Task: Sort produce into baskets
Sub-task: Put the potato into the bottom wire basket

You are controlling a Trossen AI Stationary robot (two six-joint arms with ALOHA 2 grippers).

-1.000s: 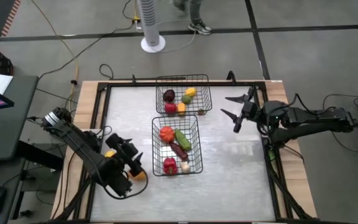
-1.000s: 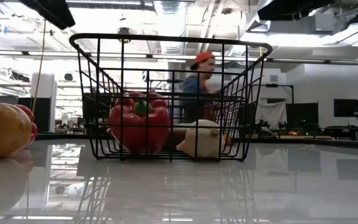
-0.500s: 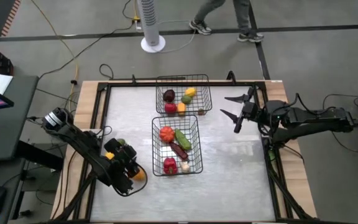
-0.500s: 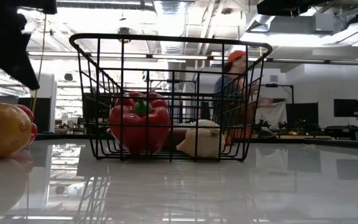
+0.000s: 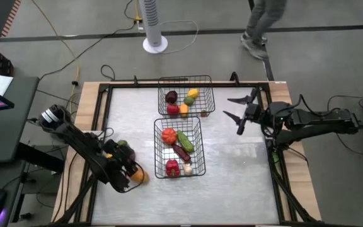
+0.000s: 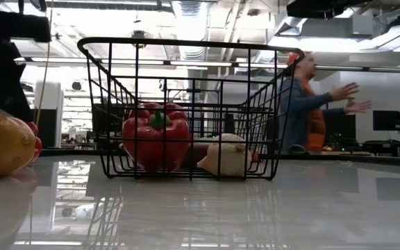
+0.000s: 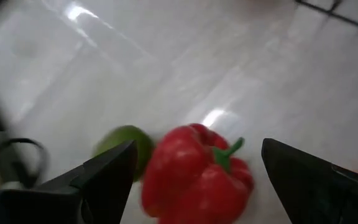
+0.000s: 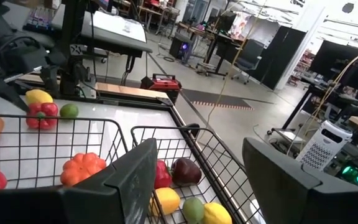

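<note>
Left gripper [image 7: 191, 180]: low over the loose produce at the table's left side, jaws apart, straddling a red pepper [image 7: 197, 174] without gripping it (a green lime [image 7: 126, 142] sits just beside the pepper).
Step in hand: a pick from the loose pile, as I judge it; closing on the pepper looks like the next move, then a carry right to a basket.
Loose produce: the orange piece [image 5: 138, 177], yellow piece [image 8: 38, 96], pepper and lime, all at the left, near the left gripper and outside both baskets.
Near basket [image 5: 157, 173]: orange tomato-like piece [image 5: 168, 135], green piece [image 5: 185, 140], dark maroon piece [image 5: 181, 152], red pepper [image 6: 155, 141], whitish garlic-like piece [image 6: 223, 157].
Far basket [image 5: 208, 81]: touching the near basket's far edge; holds a maroon, a red, a green and yellow pieces.
Right gripper [image 5: 238, 108]: waiting at the table's right edge, jaws wide apart, holding nothing.
</note>
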